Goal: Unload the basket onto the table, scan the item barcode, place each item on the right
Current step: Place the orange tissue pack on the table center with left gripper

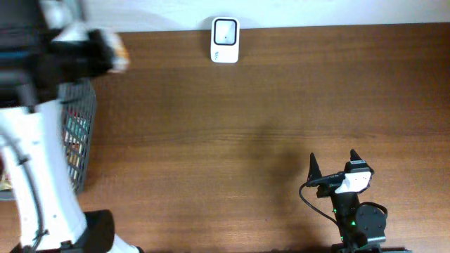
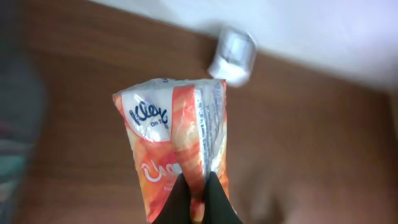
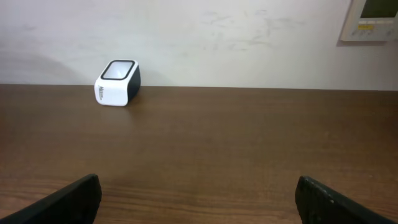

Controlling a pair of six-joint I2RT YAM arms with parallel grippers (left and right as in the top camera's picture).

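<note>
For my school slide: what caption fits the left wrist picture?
Left gripper pinches an orange Kleenex tissue pack over the table, scanner ahead.

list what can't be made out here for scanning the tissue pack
- Tissue pack barcode: left wrist view, print blurred, no code readable.
- Same pack, overhead view: smeared by motion blur at the top left.
- Basket contents: overhead view, hidden by the mesh and the left arm.
- Scanner window: blurred in the left wrist view, though clear overhead.

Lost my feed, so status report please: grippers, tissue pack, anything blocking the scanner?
Left gripper shut on tissue pack. Right gripper open, empty. Scanner at far table edge, nothing seen blocking.
</note>
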